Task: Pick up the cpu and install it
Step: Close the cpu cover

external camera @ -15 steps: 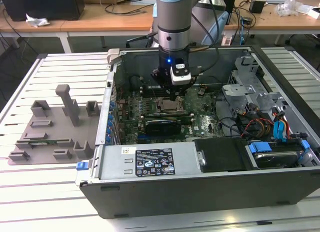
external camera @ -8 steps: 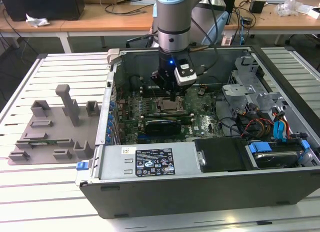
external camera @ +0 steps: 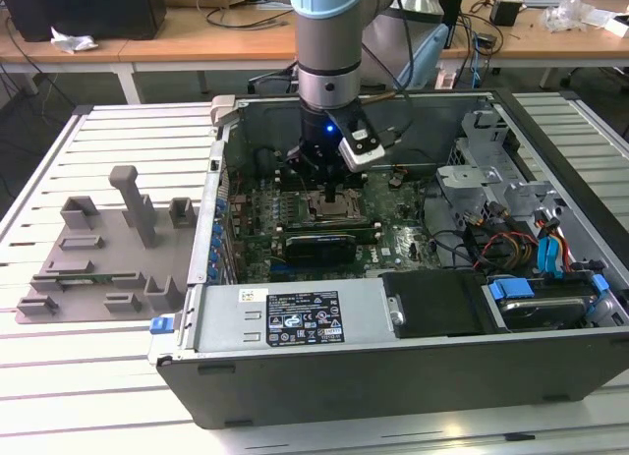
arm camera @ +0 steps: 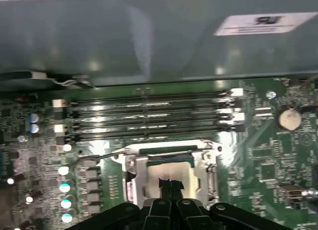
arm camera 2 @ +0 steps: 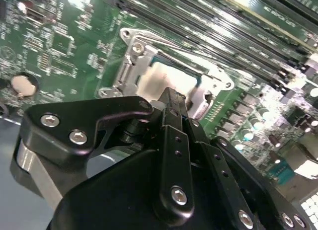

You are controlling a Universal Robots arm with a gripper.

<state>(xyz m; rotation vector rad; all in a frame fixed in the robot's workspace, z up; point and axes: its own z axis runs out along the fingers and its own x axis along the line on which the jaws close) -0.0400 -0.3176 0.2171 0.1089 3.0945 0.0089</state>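
The cpu (arm camera 2: 164, 81) is a flat square chip with a pale, silvery top. It lies level inside the metal frame (arm camera 2: 130, 66) of the socket on the green board (arm camera 2: 59, 46), within the open computer case (external camera: 393, 367). The gripper (arm camera 2: 171, 97) stands directly over it with its two fingers pressed together; whether they touch the chip cannot be determined. The frame borders the cpu closely on its visible sides. Four long memory slots (arm camera: 149, 115) run just beside the socket, with the case wall beyond them. In the exterior view the case is open on top and the arm reaches in from above; an expansion card (external camera: 319, 247) lies near the socket. Count: one cpu, one socket, one round battery (arm camera: 289, 118), one gray tray (external camera: 59, 278) on the table (external camera: 128, 131) outside the case.
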